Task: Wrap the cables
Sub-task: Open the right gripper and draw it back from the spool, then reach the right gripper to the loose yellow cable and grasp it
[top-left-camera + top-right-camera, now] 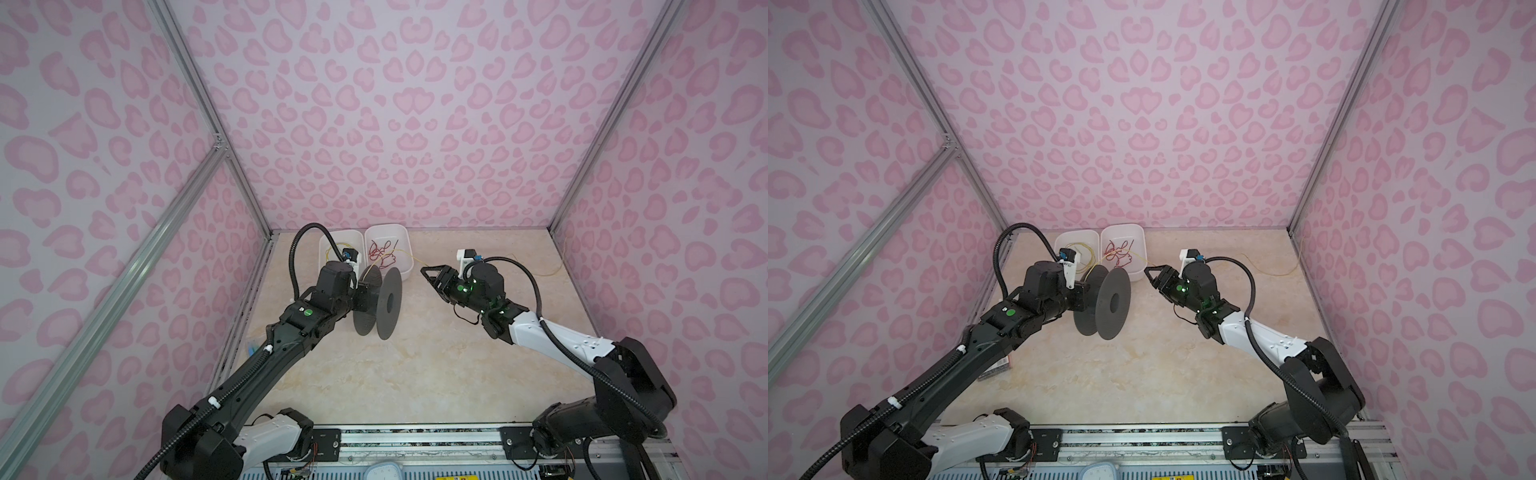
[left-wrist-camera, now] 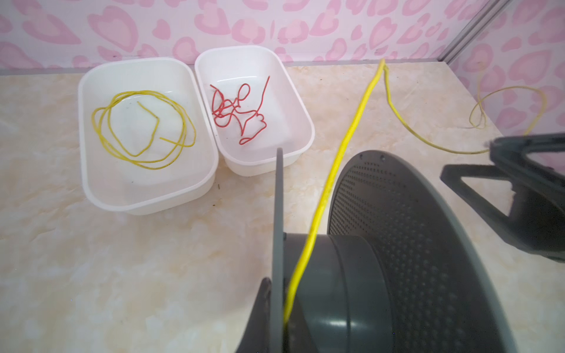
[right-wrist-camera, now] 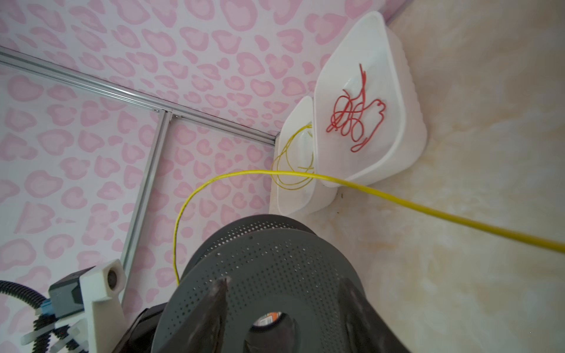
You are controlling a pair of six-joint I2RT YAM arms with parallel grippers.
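Note:
A grey spool [image 1: 380,303] [image 1: 1104,303] hangs upright above the table, its flanges facing sideways. My left gripper [image 1: 360,297] [image 2: 276,305] is shut on the near flange. A yellow cable [image 2: 345,143] comes out of the pinch beside that flange and lies over the hub [image 2: 336,275]. It rises in an arch, then drops to the table and trails off right [image 1: 552,270] [image 1: 1271,272]. In the right wrist view the cable [image 3: 397,198] passes beyond the fingers. My right gripper [image 1: 430,279] [image 3: 284,281] stands open and empty just right of the spool.
Two white bins stand at the back by the wall. The left bin [image 2: 82,122] holds coiled yellow cables [image 2: 143,128]. The right bin [image 2: 305,122] holds tangled red wires [image 2: 238,110]. Pink patterned walls close in the marble table [image 1: 415,374] on three sides.

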